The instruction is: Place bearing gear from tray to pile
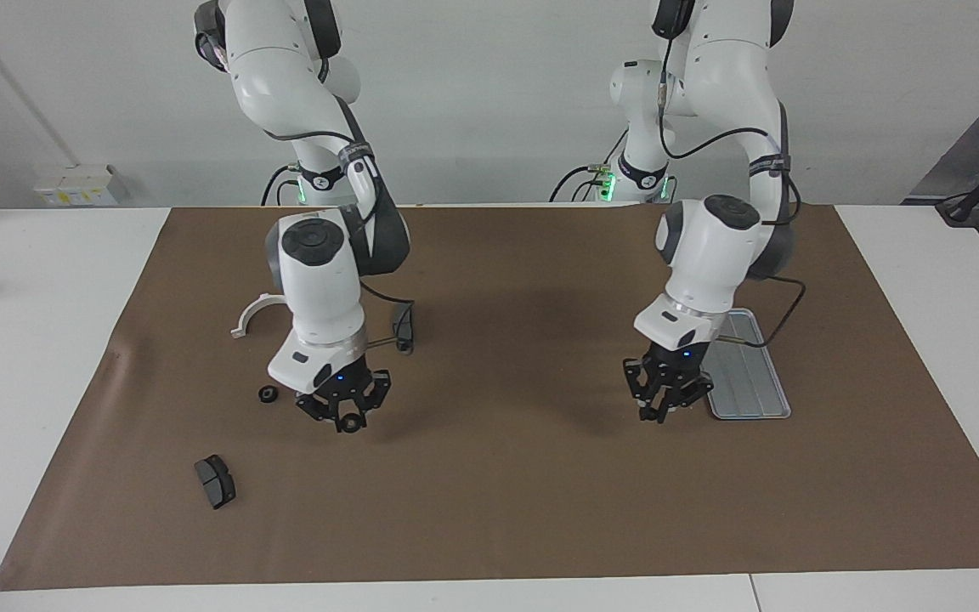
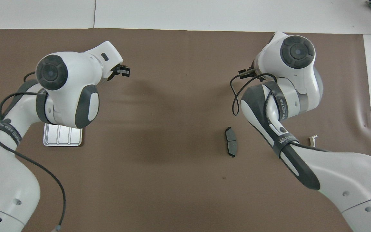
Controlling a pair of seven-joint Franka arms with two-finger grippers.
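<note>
In the facing view, we see a counter covered by a smooth brown mat (image 1: pixel 540 476). The right gripper (image 1: pixel 345 418) hangs low over the mat, its fingertips pinching a small round black bearing gear (image 1: pixel 351 422). Just beside it, toward the right arm's end, a second black gear (image 1: pixel 268 393) lies flat, with a curved white bracket (image 1: pixel 253 311) nearer the robots and a dark grey brake pad (image 1: pixel 215 481) farther out. Another brake pad (image 1: pixel 404 330) lies nearer the robots. The left gripper (image 1: pixel 664 408) hangs closed on a small dark part over bare mat just beside the ridged, silver-grey metal tray (image 1: pixel 749 378), which holds nothing. Open mat lies between the arms.

In the overhead view, the arms hide most parts; we see the tray's corner (image 2: pixel 63 141), one brake pad (image 2: pixel 231 141) and the bracket's tip (image 2: pixel 312 139).
</note>
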